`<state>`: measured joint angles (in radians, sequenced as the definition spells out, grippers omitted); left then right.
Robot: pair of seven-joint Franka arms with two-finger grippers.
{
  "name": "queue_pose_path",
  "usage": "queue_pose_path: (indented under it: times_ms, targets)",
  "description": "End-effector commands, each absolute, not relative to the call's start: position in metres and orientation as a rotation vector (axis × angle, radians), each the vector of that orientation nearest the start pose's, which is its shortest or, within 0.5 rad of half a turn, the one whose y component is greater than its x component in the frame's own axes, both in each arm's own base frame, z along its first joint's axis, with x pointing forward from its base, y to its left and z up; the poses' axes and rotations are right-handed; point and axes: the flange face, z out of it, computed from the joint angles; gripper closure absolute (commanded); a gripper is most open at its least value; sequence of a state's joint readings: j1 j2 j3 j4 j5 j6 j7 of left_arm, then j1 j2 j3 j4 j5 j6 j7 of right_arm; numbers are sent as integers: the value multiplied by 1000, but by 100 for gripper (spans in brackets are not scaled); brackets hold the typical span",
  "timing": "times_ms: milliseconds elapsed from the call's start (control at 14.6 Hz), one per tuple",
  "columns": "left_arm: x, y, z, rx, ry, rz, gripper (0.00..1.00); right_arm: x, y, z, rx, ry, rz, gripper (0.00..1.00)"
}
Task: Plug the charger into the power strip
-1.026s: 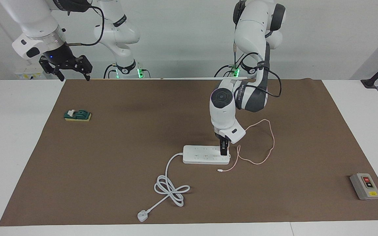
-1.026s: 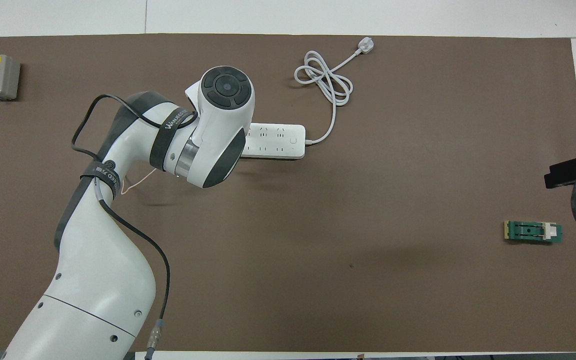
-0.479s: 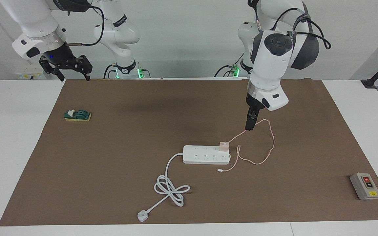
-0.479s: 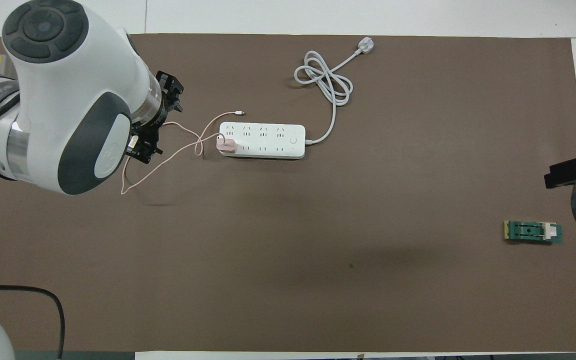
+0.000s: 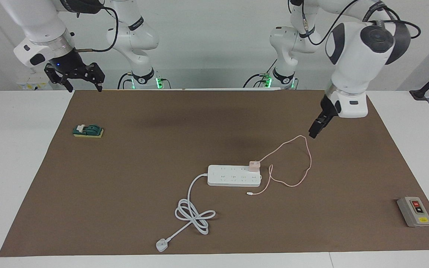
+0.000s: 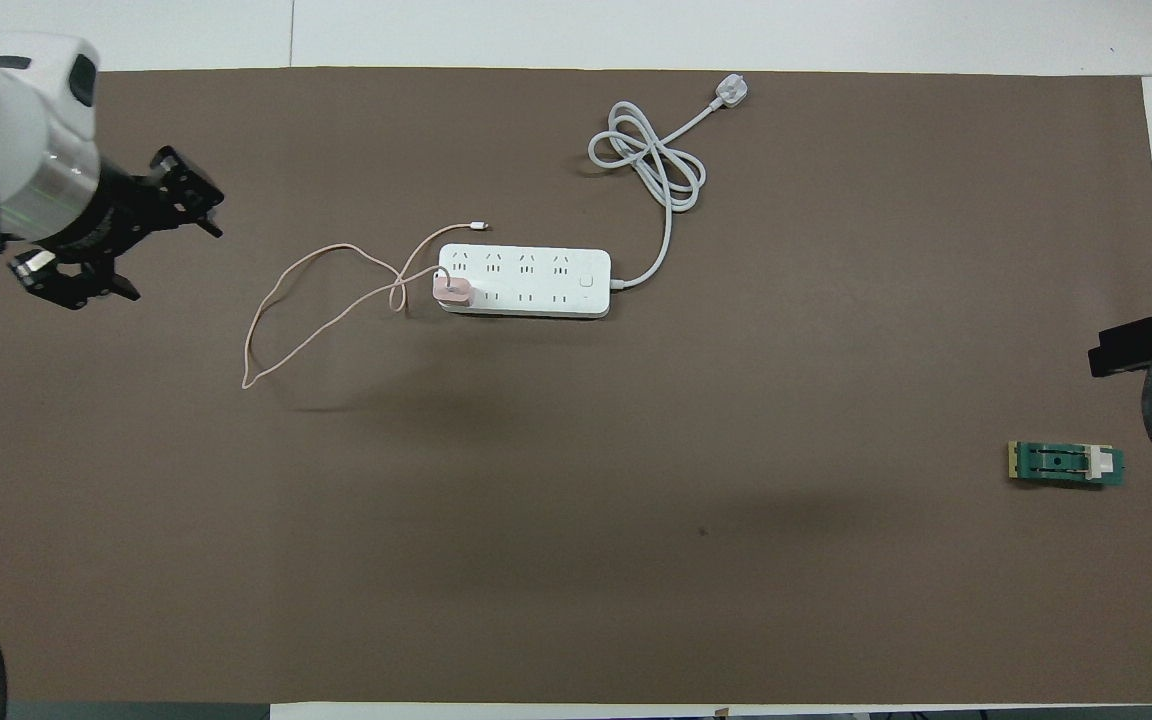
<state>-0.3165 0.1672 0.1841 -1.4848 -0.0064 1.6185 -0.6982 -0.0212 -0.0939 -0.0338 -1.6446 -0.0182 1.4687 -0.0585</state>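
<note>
brown mat [image 5: 125, 186] covers table. power strip [image 5: 229, 180] lies mid-mat; charger [image 5: 254, 165] sits plugged into its end socket toward left arm's end, pink cable looping beside it. plugging step looks done; judged next: nothing beyond arm parking. left gripper [image 5: 314, 131] hangs raised, pointing straight down, over bare mat near cable loop, fingers spread, empty. right gripper [image 5: 76, 80] waits high over mat edge, fingers spread, empty.

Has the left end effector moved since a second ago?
Yes. The left end effector was down on the charger at the power strip; now it is up, open, toward the left arm's end, holding nothing.
</note>
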Motion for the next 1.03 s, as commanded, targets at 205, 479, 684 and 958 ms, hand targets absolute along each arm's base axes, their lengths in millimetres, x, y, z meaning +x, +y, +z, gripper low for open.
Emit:
queue_pose_path:
  times_ms: [205,479,684,958]
  targets:
    - [596,10,583,-3101,-458,35,0,507,-33,633,-3153,24,139,0]
    - [593,28,582,-3093,-507,56,0,507,-34,633,-3153,24,139,0]
    - [581,31,585,-3098,-509,56,0,507,-34,633,-3153,24,139,0]
    - [563,25,597,-3101,-388,134,0,507,-33,632,-3153,24,142,0]
